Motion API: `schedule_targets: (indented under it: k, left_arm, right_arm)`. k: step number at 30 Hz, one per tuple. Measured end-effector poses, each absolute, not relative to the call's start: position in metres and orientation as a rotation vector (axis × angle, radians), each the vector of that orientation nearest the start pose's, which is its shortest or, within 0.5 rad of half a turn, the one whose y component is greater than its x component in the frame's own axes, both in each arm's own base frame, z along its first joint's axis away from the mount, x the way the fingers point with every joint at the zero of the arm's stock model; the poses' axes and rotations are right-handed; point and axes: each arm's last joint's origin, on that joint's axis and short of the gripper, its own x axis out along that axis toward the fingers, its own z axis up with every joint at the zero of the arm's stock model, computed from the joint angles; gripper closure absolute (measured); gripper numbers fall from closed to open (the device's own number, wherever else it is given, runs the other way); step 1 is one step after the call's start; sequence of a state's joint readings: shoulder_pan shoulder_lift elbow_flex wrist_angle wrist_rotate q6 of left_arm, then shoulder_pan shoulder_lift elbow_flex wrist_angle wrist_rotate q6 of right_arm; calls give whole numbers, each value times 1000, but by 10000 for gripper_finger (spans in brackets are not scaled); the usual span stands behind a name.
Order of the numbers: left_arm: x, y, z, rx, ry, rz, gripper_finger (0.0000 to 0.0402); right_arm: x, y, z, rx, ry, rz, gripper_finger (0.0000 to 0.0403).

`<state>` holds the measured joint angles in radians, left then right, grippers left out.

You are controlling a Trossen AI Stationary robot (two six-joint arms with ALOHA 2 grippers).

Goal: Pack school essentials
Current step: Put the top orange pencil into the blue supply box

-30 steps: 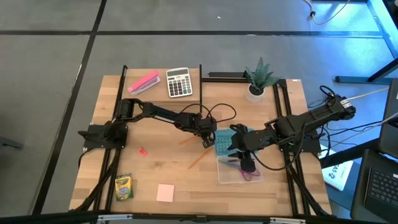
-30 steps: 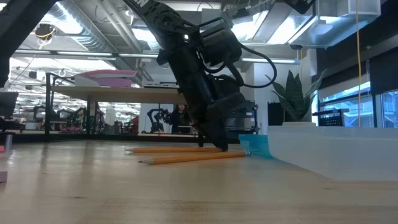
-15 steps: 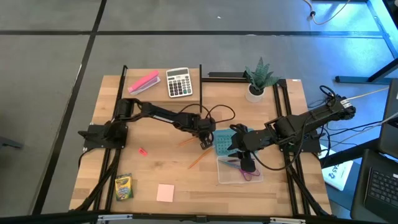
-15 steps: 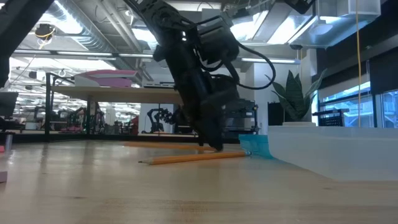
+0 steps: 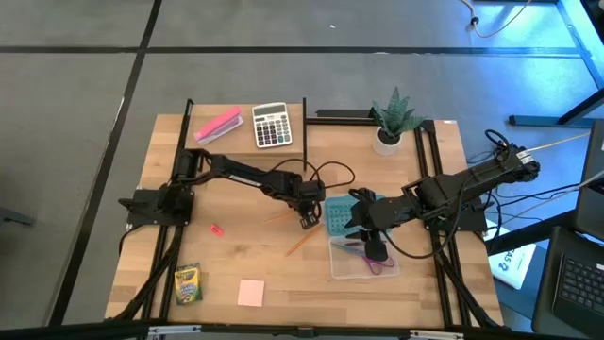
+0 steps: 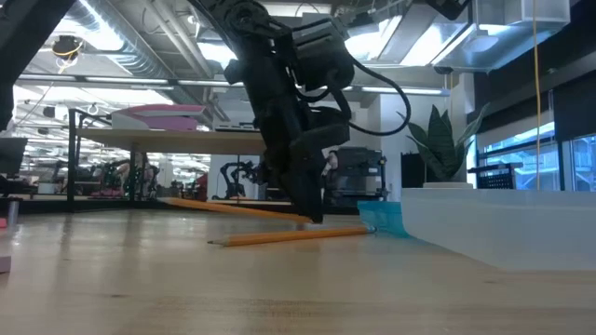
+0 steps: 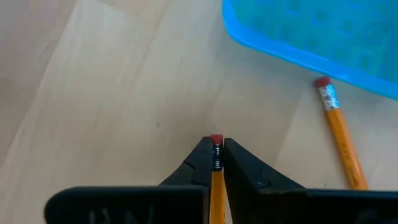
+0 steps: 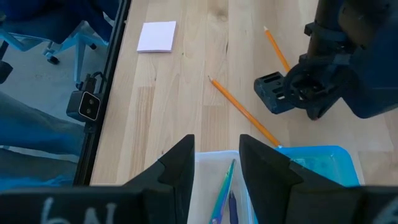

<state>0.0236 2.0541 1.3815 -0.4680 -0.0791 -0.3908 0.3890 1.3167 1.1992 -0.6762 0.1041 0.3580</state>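
My left gripper (image 5: 309,220) hangs low over the table's middle, beside the blue lid (image 5: 340,215), and is shut on an orange pencil (image 6: 233,208). A second orange pencil (image 5: 300,243) lies flat on the wood just nearer. My right gripper (image 8: 217,163) is open above the clear box (image 5: 363,257), where the purple-handled scissors (image 8: 227,186) lie. The red eraser-like piece (image 5: 216,229), the yellow-green crayon box (image 5: 188,283) and the pink notepad (image 5: 251,293) lie on the table's left near part. My left gripper pinches the pencil's eraser end (image 7: 216,147) between its two fingertips, coming from above and pointing down. The red eraser sticks out just past the tips. The pencil is tilted, its pointed end (image 6: 172,201) raised toward the table's left and off the wood.
The grey-white calculator (image 5: 272,125) and the long pink block (image 5: 218,125) sit at the far edge, with a potted plant (image 5: 392,118) far right. Black frame rails run along both sides. Bare wood lies between the loose pencil and the notepad.
My left gripper has taken one of the two pencils up off the table and shifted slightly toward the left and near. That pencil lay flat beside the other a second ago; it now slants with its pointed end raised. The second pencil has stayed put.
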Motion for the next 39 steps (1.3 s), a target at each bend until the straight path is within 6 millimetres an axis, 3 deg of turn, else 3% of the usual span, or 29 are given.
schedule_targets:
  k: [25, 33, 39]
  left_arm:
    - [411, -16, 145, -323, 1120, 289, 380]
    - [409, -23, 152, -334, 1111, 281, 389]
    - [407, -22, 164, -340, 1087, 277, 382]
  right_arm:
    - [252, 102, 323, 159, 799, 163, 274]
    - [232, 112, 337, 221, 770, 229, 274]
    - [206, 115, 346, 283, 813, 238, 274]
